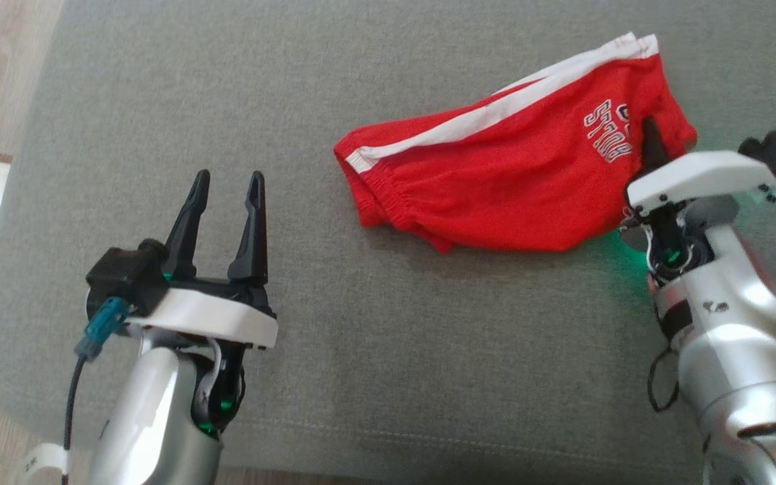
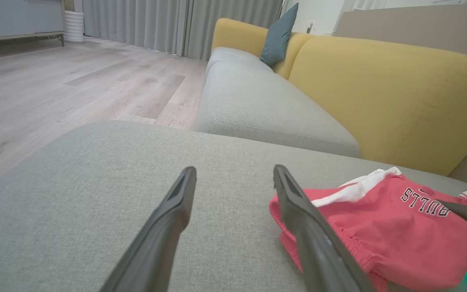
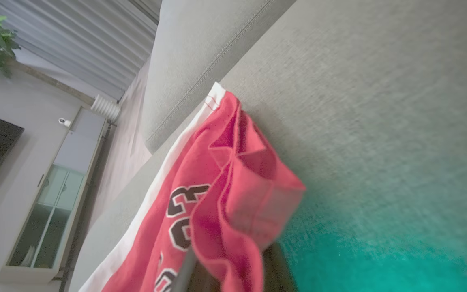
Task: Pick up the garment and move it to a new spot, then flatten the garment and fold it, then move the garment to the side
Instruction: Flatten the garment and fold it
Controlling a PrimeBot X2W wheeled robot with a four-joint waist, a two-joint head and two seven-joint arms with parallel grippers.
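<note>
While lying crumpled on the grey fabric sofa cushion (image 1: 428, 350), the red jersey shorts with white side stripes (image 1: 516, 168) occupy the far right of centre. Right gripper (image 1: 651, 138): fingers closed, pinching the shorts' right edge. Left gripper (image 1: 230, 180): jaws spread wide, holding nothing, near left, well apart from the shorts.

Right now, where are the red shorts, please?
In the head view the red shorts lie on the grey cushion, right of centre, their right edge pinched in the right gripper.
</note>
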